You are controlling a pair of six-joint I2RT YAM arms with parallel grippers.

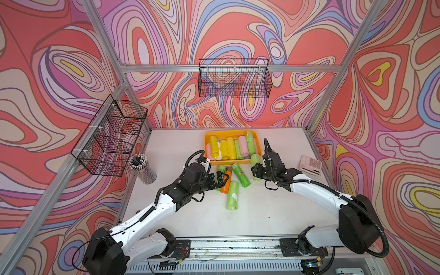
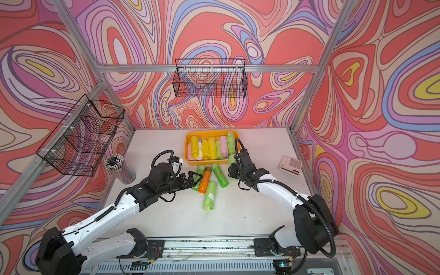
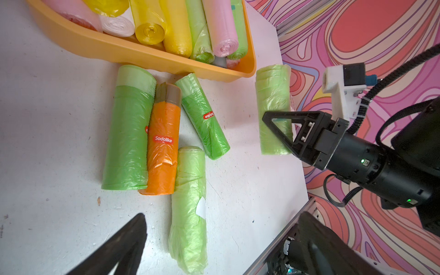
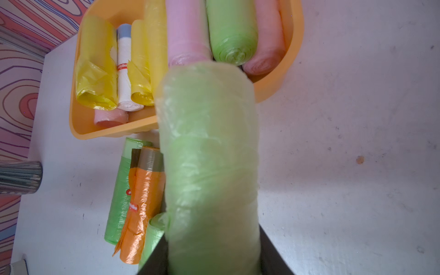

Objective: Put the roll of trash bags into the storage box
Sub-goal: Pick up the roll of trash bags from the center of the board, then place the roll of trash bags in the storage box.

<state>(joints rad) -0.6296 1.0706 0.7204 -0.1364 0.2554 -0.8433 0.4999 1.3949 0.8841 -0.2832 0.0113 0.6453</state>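
The right jaws are squeezing in on a pale green roll of trash bags (image 3: 273,95), gripping it near one end with the rest sticking out ahead. That roll is sitting just outside the storage box (image 1: 228,162), right at its near right corner. In the right wrist view its free end is overlapping the box's near rim. Whether it is clear of the surface (image 1: 262,209), I cannot tell. The box is lying toward the back of the surface, packed with yellow, pink, white and green rolls side by side.

The left jaws are standing wide open, holding nothing, hovering over a loose cluster in front of the box. There, an orange roll (image 3: 163,142) is pressing against a big green roll (image 3: 128,133), a slimmer green roll (image 3: 202,114) is angling beside them, and a paler roll with a white sticker (image 3: 188,202) is lying nearest the arms. A cup of pencils (image 1: 142,166) is standing off to the left, a calculator (image 1: 311,164) to the right.
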